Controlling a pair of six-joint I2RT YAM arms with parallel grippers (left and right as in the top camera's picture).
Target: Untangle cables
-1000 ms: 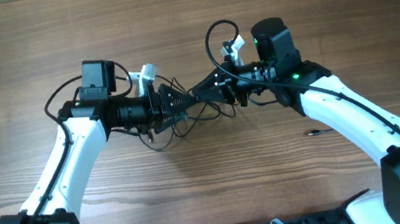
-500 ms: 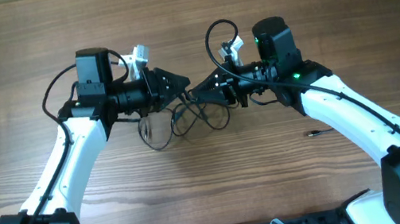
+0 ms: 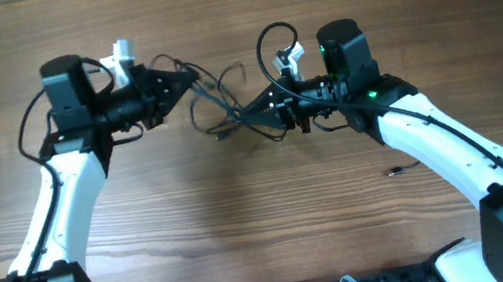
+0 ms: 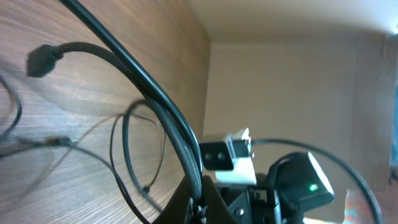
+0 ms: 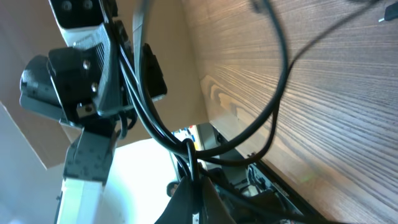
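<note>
Left arm (image 3: 64,206) and right arm (image 3: 440,147): glossy white shells on the long links, matte black joints and shoulder blocks. Black box-shaped wrist housing (image 3: 63,85) on each; the right one shows a small green indicator light (image 3: 322,49). Thick black wire loop (image 3: 266,42) at each wrist. Left gripper (image 3: 187,76) and right gripper (image 3: 252,112): black, wedge-tapered, a small white bracket (image 3: 121,52) behind each.

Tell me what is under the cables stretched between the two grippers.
Only bare wooden table shows beneath the cables. Where the left gripper and right gripper clamp the strands, they hide the tabletop below.
</note>
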